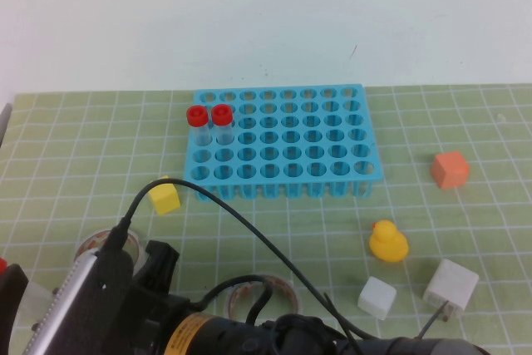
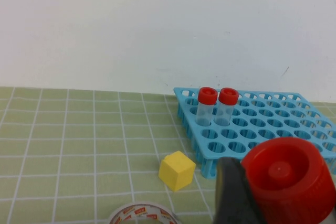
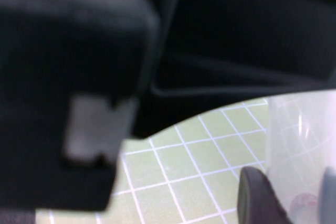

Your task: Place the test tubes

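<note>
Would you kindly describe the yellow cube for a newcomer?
Find the blue rack; off its near left corner, ahead of the left gripper, sits the yellow cube. The right gripper is high over the mat. The cube is flat-sided, unlike the yellow duck.

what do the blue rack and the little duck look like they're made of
Test tube rack: rigid moulded plastic, matte blue, evenly formed holes. Duck: probably soft rubber or vinyl, judging by its smooth, rounded yellow body. Left hand, near left, grips a red-capped test tube; right hand, by the near edge, grips a clear test tube.
</note>
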You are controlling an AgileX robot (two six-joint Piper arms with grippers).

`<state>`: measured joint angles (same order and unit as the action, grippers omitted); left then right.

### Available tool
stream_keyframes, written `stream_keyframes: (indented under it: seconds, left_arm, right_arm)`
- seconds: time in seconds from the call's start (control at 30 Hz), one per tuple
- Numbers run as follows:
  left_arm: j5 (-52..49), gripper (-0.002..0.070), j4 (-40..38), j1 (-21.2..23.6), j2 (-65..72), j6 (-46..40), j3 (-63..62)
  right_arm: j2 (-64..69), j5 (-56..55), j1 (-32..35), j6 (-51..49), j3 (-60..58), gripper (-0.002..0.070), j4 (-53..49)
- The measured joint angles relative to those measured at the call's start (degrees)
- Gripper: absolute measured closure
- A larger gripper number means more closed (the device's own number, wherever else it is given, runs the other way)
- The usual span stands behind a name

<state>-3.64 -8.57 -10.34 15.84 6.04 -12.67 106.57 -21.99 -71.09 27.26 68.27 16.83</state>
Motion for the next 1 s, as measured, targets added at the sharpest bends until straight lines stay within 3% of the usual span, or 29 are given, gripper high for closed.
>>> stream_keyframes:
  seconds: [0.33, 0.77, 0.87, 1.0]
  left_arm:
    - [3.0, 0.033, 0.2, 0.0, 0.0, 0.3, -0.1]
    - [2.1, 0.0258, 0.8, 0.0, 0.0, 2.2, -0.1]
    - [2.0, 0.0272, 0.8, 0.0, 0.0, 2.4, -0.1]
    - [1.9, 0.0346, 0.0, -0.1, -0.1, 4.1, -0.1]
  right_arm:
    - [0.3, -5.0, 0.2, -0.4, -0.2, 0.0442, -5.3]
    - [0.5, -7.5, 0.0, -3.9, -0.2, 0.0442, -10.7]
    - [0.5, -7.4, 0.0, -3.9, -0.2, 0.0442, -10.9]
    - [0.6, -6.8, 0.0, -4.1, -0.2, 0.0442, -10.9]
